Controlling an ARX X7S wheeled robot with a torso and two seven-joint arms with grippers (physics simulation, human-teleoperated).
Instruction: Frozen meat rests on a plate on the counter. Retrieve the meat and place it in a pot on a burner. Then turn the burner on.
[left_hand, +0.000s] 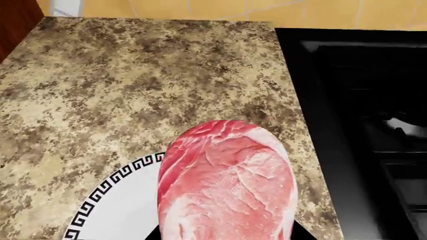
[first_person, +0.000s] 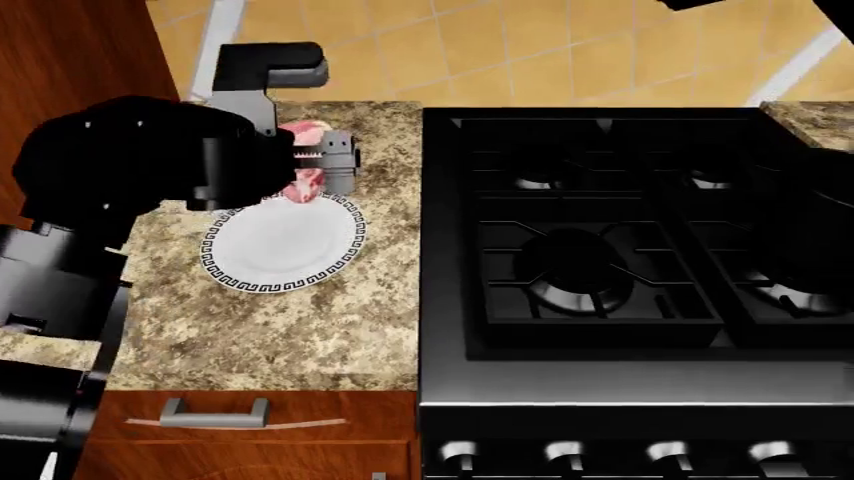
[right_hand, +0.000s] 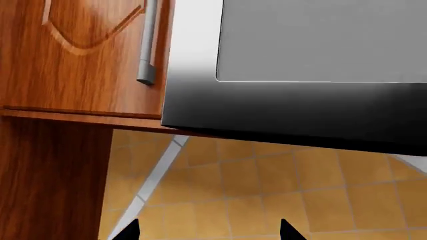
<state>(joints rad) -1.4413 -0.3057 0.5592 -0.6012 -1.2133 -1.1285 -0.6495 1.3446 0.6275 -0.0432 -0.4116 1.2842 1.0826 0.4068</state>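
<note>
My left gripper is shut on the meat, a pink-red chunk with white marbling, at the far rim of the plate. The plate is white with a black key-pattern rim, its middle is bare, and it lies on the speckled counter. In the left wrist view the meat fills the space between the dark jaws of the left gripper, above the plate rim and the counter. My right gripper is open with nothing in it. I cannot make out the pot against the black stove.
A black stove top with grated burners lies right of the counter, and several knobs line its front. In the right wrist view, a wood cabinet and a steel appliance hang above the tiled wall.
</note>
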